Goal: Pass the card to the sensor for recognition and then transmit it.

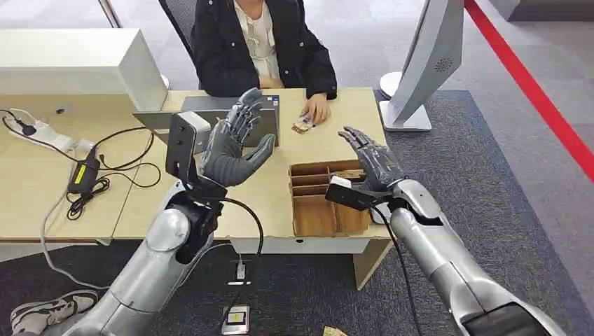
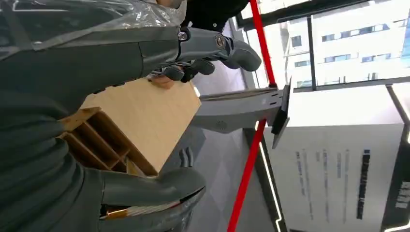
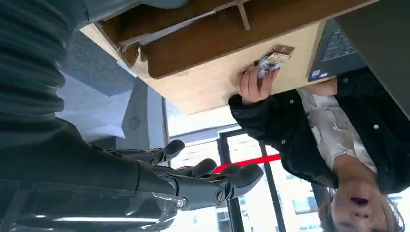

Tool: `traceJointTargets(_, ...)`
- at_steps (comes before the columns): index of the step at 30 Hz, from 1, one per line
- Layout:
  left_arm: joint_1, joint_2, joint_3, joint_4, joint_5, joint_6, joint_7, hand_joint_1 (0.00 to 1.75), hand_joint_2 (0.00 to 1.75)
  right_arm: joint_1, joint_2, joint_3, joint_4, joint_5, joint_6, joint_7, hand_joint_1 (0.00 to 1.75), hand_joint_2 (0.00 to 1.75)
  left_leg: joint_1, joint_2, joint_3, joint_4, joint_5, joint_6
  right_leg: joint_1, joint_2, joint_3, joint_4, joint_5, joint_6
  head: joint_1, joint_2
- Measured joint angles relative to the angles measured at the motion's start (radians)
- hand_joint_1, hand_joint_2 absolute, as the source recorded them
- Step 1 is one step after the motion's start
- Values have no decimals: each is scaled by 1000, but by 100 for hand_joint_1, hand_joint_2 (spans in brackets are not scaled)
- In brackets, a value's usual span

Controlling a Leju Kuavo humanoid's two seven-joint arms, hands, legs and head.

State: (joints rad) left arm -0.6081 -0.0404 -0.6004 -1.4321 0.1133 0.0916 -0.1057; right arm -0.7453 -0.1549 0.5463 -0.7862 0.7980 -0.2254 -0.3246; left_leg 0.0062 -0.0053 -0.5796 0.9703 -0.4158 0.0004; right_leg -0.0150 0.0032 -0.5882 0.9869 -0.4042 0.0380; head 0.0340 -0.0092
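Right hand (image 1: 370, 157): fingers spread, empty, raised over the divided wooden box (image 1: 326, 199) at the surface's (image 1: 280, 199) near edge.
Left hand (image 1: 238, 143): spread, empty, lifted before the laptop (image 1: 217, 115).
Card (image 1: 303, 125): small, brownish, near the far edge, in a person's fingers (image 1: 316, 108).
Room: open wood between box and card; grey monitor stand (image 1: 406, 119) at the far right corner.

We saw a table (image 1: 42, 189) of pale, matt wood laminate, a brown cardboard box (image 1: 313, 215) with rough dividers, brushed silver metal arms (image 1: 150, 276), dark matt plastic fingers (image 1: 242, 115), and grey carpet (image 1: 504, 182), coarse.
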Motion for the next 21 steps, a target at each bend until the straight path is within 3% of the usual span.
traceJointTargets(9,-5,-3,0,0,30,-2,26,0,175,-1,8,2,26,25,-5,34,0,175,0,0,0,0,0,0,0,0,0,0,0,0,0,0)
traceJointTargets(15,-5,-3,0,-2,38,5,39,0,175,-8,8,4,46,93,-96,78,0,175,0,0,0,0,0,0,0,0,0,0,0,0,0,0)
traceJointTargets(21,-5,-3,0,-5,42,9,42,0,175,-9,8,6,76,95,-113,78,0,175,0,0,0,0,0,0,0,0,0,0,0,0,0,0)
